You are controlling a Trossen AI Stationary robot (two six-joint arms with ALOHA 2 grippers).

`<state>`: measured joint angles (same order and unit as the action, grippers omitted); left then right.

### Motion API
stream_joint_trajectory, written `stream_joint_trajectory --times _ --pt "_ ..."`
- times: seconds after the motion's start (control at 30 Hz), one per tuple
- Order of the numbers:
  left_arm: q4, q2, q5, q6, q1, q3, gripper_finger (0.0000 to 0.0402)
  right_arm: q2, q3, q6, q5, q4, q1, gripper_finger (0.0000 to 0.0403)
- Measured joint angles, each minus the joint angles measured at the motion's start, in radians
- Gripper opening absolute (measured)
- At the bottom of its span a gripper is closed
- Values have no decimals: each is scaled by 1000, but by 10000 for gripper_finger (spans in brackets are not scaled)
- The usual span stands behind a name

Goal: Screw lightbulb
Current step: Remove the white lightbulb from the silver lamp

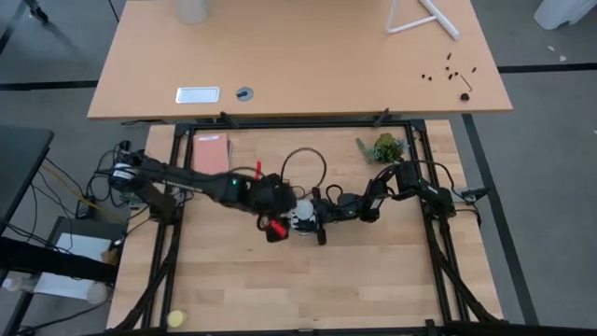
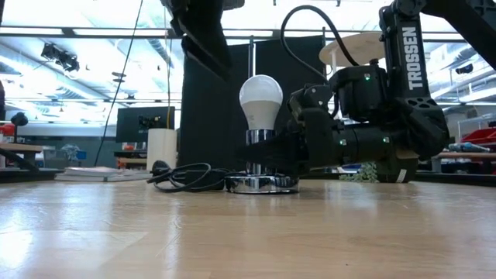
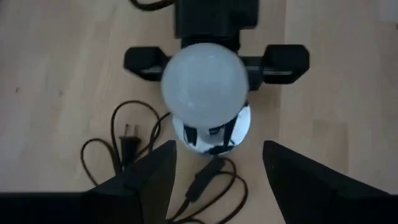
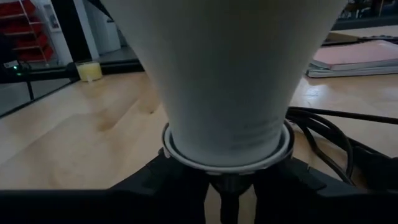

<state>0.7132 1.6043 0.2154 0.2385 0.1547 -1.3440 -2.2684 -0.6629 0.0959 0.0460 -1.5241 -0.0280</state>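
Note:
The white lightbulb [image 2: 260, 97] stands upright in the round silvery socket [image 2: 261, 183], which rests on its flat base at the table's middle. My left gripper [image 3: 217, 180] hangs open above the bulb [image 3: 205, 84], slanting down at it, with nothing between its fingers. My right gripper [image 2: 273, 155] lies level, low over the table, coming from the right. It is shut on the socket under the bulb [image 4: 230, 74]. My right gripper pinches the socket's neck [image 4: 227, 163], just under the collar ring below the bulb, between its two fingers [image 4: 155, 180]. The fingers come level from the table's right side. The socket stays on its base on the table, with the bulb upright.
The socket's thin black cord [image 3: 124, 140] with its plug lies in loops on the table on the socket's far left side. A pink notebook [image 1: 210, 151] and a small green plant [image 1: 384, 147] lie at the far edge, and a short yellow cylinder [image 1: 175, 319] sits near the front left corner.

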Motion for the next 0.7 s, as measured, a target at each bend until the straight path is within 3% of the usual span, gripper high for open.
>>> stream_joint_trajectory --times 0.4,0.7 --pt "106 82 -180 -148 -91 -161 282 0 -1 -17 -8 14 0 182" --pt "136 153 -184 -210 -96 -205 308 0 -1 -29 -9 22 0 175"
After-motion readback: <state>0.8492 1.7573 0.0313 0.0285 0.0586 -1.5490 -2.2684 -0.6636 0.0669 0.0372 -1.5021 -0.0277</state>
